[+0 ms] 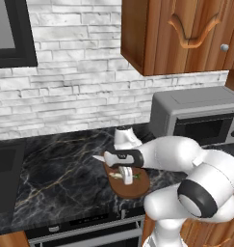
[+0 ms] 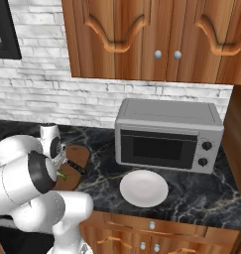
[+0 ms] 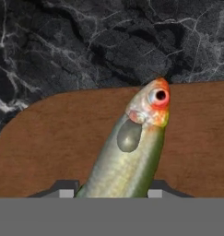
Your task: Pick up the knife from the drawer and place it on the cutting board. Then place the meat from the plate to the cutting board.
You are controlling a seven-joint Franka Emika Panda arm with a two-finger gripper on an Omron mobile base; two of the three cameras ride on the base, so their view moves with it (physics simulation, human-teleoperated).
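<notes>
Left base view: one gripper [image 1: 126, 176] down over one cutting board [image 1: 132, 184] near worktop's front edge. Right base view: one knife [image 2: 74, 165] on board, one bare plate [image 2: 144, 188]. Hand view: one meat [image 3: 131, 156] clamped between fingertips [image 3: 66, 192].

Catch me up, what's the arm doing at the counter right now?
The gripper is shut on the meat, a small fish with a red-orange head, held over the cutting board on the black marble counter. The knife already lies on the board. The white plate by the microwave is bare. Whether the fish touches the board yet is hard to tell.
</notes>
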